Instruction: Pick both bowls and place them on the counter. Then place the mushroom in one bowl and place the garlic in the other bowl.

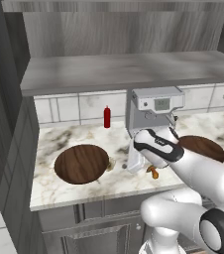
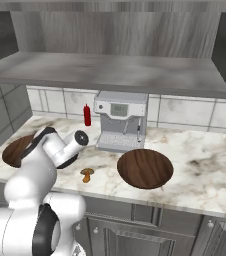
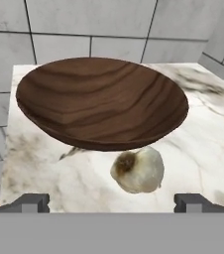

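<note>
Two wooden bowls [image 1: 81,163] [image 1: 201,148] are being counted on the one counter [image 1: 74,194], along with one mushroom [image 2: 87,174], one garlic [image 3: 138,170], one red bottle [image 1: 107,117] and one coffee machine [image 2: 120,120].

garlic [image 3: 138,169] just beside bowl [image 3: 102,101]

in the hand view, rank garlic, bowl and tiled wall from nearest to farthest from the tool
1. Garlic, on the counter just ahead of the tool, slightly right.
2. Bowl, directly behind the garlic.
3. Tiled wall, beyond the bowl.
</note>
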Tool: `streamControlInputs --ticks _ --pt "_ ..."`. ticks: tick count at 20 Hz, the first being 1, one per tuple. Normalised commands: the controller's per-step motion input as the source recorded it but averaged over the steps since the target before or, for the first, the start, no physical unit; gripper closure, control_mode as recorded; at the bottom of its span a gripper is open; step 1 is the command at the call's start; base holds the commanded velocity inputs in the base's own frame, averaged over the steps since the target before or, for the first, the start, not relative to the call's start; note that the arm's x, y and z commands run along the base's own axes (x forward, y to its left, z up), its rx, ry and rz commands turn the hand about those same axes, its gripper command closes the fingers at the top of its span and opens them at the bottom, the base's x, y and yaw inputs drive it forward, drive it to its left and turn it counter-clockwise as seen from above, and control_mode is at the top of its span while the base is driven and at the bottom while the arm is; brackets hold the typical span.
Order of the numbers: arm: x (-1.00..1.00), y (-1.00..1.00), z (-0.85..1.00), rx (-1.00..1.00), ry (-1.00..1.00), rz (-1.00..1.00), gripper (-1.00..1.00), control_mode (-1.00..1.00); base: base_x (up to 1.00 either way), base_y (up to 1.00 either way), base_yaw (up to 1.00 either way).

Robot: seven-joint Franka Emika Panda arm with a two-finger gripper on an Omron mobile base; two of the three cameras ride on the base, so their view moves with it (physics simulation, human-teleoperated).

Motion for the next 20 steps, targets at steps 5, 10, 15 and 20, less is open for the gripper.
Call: streamControlInputs --ticks 5,10,15,20 --pt "0.07 0.03 -0.15 0.00 0.00 0.00 -1.00 -1.00 0.00 0.00 0.00" --pt "0.12 0.00 -0.13 0.00 -0.01 0.01 -1.00 -1.00 0.00 0.00 0.00" --pt "0.11 0.02 -0.07 0.00 0.00 0.01 -1.00 -1.00 0.00 0.00 0.00" --pt "0.07 0.08 -0.05 0.00 0.00 0.00 -1.00 -1.00 0.00 0.00 0.00"
